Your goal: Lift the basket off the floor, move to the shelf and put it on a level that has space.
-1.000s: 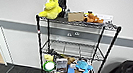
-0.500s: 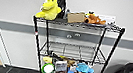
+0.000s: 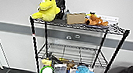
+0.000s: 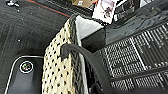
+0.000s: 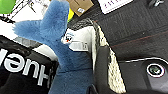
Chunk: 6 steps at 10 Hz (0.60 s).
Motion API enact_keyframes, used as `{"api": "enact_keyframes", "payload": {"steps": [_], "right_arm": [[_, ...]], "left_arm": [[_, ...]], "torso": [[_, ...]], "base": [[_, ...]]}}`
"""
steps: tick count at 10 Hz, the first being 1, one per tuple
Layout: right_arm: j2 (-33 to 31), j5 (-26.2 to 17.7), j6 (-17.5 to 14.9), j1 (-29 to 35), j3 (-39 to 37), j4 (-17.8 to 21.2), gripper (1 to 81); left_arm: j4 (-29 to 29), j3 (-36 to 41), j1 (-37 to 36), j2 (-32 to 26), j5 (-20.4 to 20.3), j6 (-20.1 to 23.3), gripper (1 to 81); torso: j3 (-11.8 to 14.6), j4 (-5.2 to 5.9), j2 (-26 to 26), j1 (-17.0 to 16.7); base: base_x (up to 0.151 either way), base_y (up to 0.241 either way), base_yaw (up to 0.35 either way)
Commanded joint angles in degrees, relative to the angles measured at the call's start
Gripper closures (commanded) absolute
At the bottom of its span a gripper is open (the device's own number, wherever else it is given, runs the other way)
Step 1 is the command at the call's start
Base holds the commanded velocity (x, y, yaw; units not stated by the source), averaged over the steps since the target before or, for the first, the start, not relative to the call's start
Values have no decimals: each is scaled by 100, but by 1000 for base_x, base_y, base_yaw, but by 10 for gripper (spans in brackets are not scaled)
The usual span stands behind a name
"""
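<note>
- We face the shelf (image 3: 75, 51); its second level (image 3: 72, 53) lies bare under the yellow plush toy (image 3: 47, 7).
- Basket (image 4: 62, 62) close at both wrists; jaws: cannot tell.

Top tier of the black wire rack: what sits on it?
On the top tier sit a yellow plush toy, a dark framed picture behind it, a brown cardboard box and an orange plush toy. A white box shows behind the orange plush toy.
</note>
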Motion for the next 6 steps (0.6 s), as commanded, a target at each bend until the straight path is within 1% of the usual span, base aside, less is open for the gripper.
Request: {"api": "enact_keyframes", "payload": {"steps": [1, 4, 6], "right_arm": [[-22, -33, 35, 519, 112, -75, 811], [-13, -33, 35, 519, 121, -75, 811], [-21, -42, 35, 519, 121, -75, 811]], "left_arm": [[5, 143, -534, -45, 67, -13, 811], [5, 143, -534, -45, 66, -13, 811], [5, 143, -526, -45, 66, -13, 811]], "torso": [[0, 0, 0, 0], [0, 0, 0, 2], [0, 0, 2, 2]], "base": [[112, 0, 0], [109, 0, 0], [89, 0, 0]]}}
